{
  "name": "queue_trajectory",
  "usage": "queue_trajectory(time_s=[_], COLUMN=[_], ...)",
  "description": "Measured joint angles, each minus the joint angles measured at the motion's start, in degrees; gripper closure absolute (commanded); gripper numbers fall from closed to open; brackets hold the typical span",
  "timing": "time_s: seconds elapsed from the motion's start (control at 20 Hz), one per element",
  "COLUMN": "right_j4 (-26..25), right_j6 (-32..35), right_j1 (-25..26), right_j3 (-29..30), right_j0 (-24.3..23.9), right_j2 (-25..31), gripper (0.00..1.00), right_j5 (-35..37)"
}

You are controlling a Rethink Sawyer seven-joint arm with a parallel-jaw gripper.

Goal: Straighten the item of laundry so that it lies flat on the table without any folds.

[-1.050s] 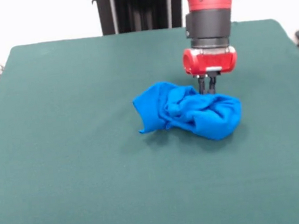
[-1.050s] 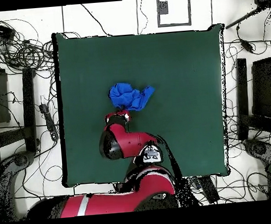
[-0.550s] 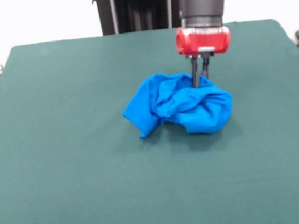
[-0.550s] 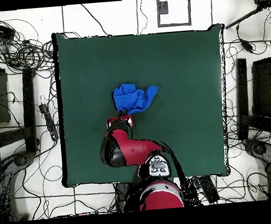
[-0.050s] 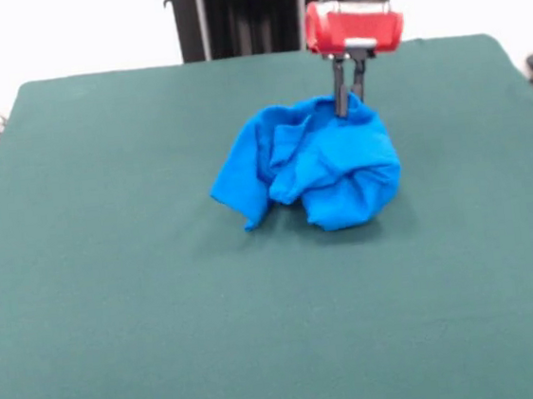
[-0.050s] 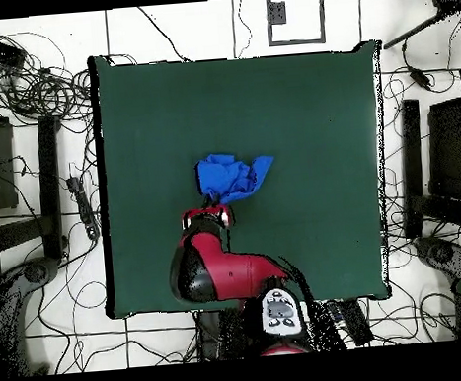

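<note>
One shirt sits on the table, a bright blue bundle just right of centre in the front view, a little above the middle of the frame. It is crumpled, not flat: folds run across it, a pointed flap hangs down at its lower left, and a rounded lump bulges at its lower right. No print shows on it from either camera, only plain blue cloth.

One arm comes down from the top edge of the front view, right of centre, ending in a red block with one gripper below it. Its two dark fingers stand upright and close together, their tips sunk into the top edge of the shirt at its upper right; they look clenched on a pinch of the cloth there, and the cloth rises in a peak to meet them.

In the overhead view the shirt lies near the centre of the green table, slightly below the middle, with one corner sticking out to the right. The red arm reaches up from the bottom of the frame and its red head touches the shirt's lower left edge. Around the table the floor is strewn with many dark cables, too tangled to count.
</note>
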Motion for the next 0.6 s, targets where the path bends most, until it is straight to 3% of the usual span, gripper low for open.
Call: queue_trajectory(time_s=[0.15,0.2,0.6], right_j4=[0.0,0.1,4.0], right_j6=[0.0,0.0,0.0], right_j1=[-0.2,-0.2,-0.3], right_j3=[1.3,1.7,3.1], right_j0=[-0.4,-0.4,2.3], right_j2=[0.0,0.0,-1.5], gripper=[1.0,0.0,0.0], right_j5=[0.0,0.0,0.0])
